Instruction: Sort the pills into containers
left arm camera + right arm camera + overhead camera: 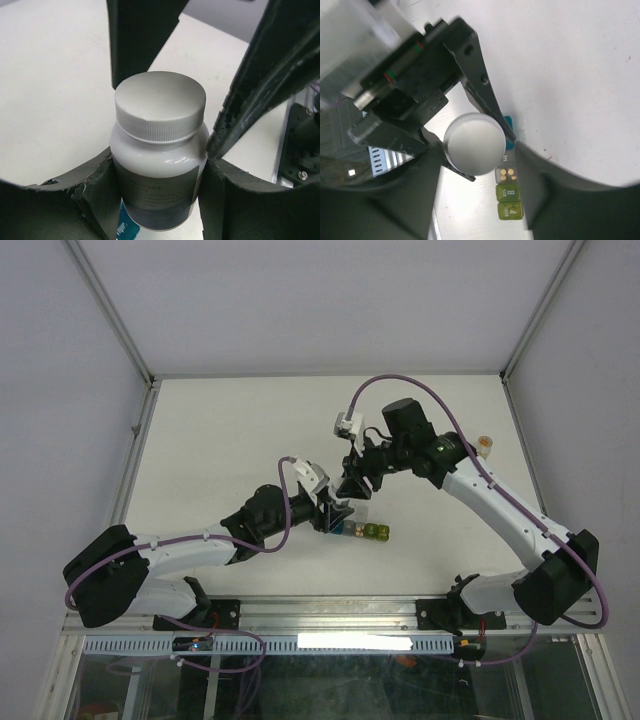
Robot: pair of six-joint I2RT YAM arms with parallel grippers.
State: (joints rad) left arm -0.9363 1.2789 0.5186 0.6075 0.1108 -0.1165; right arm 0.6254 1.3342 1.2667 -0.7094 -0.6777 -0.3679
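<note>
The left gripper (335, 512), at frame centre, clamps the white-capped bottle (159, 130) by its body. The right gripper (357, 485) hangs over the cap (474, 144), its 2 jaws spread on either side. The containers (509, 197) lie just right of the bottle, with 4 pills (507, 174) in 1 compartment.
</note>
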